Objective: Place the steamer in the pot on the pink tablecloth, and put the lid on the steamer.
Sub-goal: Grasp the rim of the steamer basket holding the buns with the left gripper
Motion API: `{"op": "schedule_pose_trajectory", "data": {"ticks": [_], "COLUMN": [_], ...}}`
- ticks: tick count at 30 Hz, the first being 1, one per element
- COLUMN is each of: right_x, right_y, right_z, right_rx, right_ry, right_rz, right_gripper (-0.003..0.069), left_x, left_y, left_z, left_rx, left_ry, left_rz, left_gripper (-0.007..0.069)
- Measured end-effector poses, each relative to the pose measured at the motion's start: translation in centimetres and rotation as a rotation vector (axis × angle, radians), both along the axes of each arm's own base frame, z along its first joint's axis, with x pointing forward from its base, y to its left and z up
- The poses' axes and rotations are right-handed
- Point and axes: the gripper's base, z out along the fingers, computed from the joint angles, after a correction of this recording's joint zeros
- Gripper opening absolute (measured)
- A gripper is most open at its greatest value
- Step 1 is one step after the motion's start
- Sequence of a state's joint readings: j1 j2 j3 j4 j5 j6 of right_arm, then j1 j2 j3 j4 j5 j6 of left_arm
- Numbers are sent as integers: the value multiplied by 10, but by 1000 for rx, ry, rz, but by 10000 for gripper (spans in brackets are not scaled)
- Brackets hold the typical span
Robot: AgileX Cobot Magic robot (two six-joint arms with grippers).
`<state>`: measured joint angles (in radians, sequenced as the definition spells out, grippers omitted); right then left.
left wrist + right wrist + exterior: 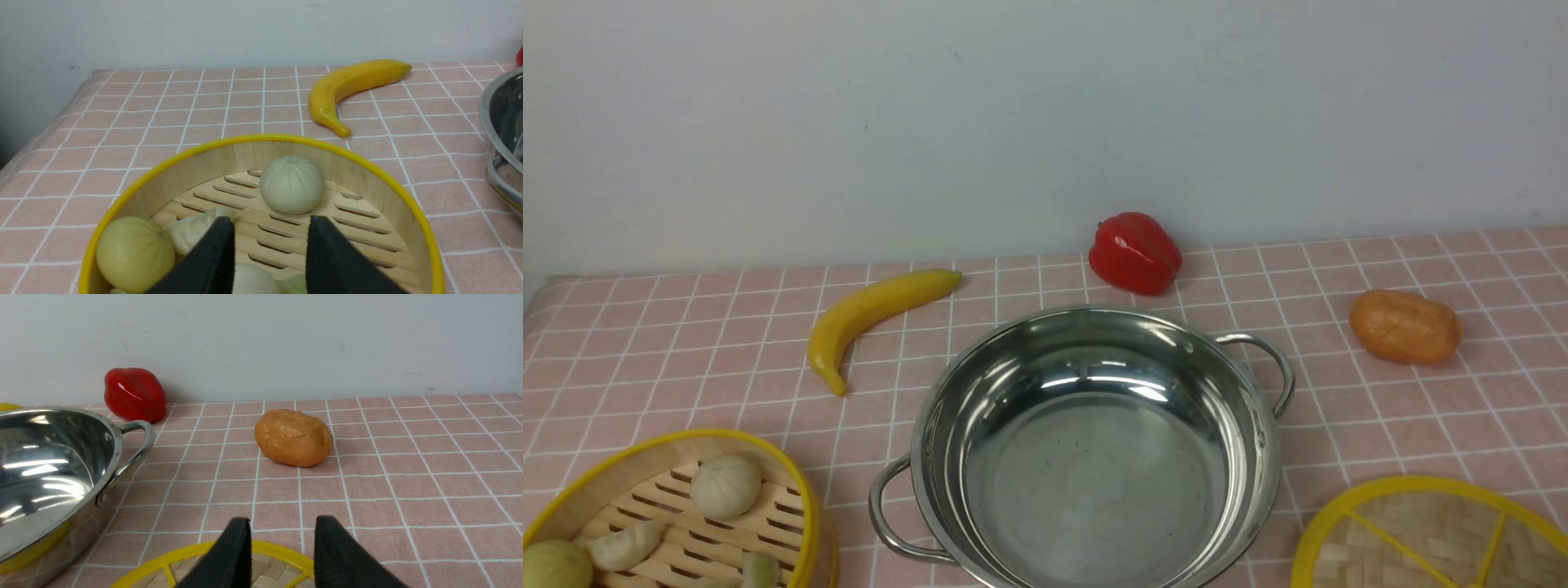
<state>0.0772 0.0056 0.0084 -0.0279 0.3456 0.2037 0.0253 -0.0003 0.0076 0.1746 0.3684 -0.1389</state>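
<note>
Bamboo with yellow plastic rims, the steamer (613,478) sits at the near left corner of the pink tablecloth (686,343), outside the pot (1086,490). Pale buns (727,486) and a dumpling (625,545) lie on its slatted floor. The left gripper (269,222) hangs over the basket's inside, its jaws parted with a clear gap and nothing between them. The steel pot stands in the middle, just right of the steamer, with one wire handle toward the near left and the other toward the far right. The lid (1429,539) lies flat at the near right, spokes up, apart from the pot. The right gripper (282,522) hovers short of the lid's far edge, jaws likewise spread and holding nothing. Farther back lie a banana (874,314), a red bell pepper (1135,253) by the wall, and an orange-brown potato (1405,327).
</note>
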Motion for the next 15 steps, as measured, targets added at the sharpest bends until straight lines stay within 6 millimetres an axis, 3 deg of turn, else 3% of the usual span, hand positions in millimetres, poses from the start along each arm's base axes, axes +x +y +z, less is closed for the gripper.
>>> {"op": "schedule_pose_trajectory", "data": {"ticks": [5, 15], "right_x": [0, 0], "right_y": [0, 0], "right_z": [0, 0], "right_rx": [0, 0], "right_ry": [0, 0], "right_rz": [0, 0], "right_gripper": [240, 240], "left_x": [0, 0], "left_y": [3, 5], "left_z": [1, 1], "left_rx": [112, 157], "left_ry": [4, 5], "left_rz": [6, 8], "left_gripper": [243, 243]}}
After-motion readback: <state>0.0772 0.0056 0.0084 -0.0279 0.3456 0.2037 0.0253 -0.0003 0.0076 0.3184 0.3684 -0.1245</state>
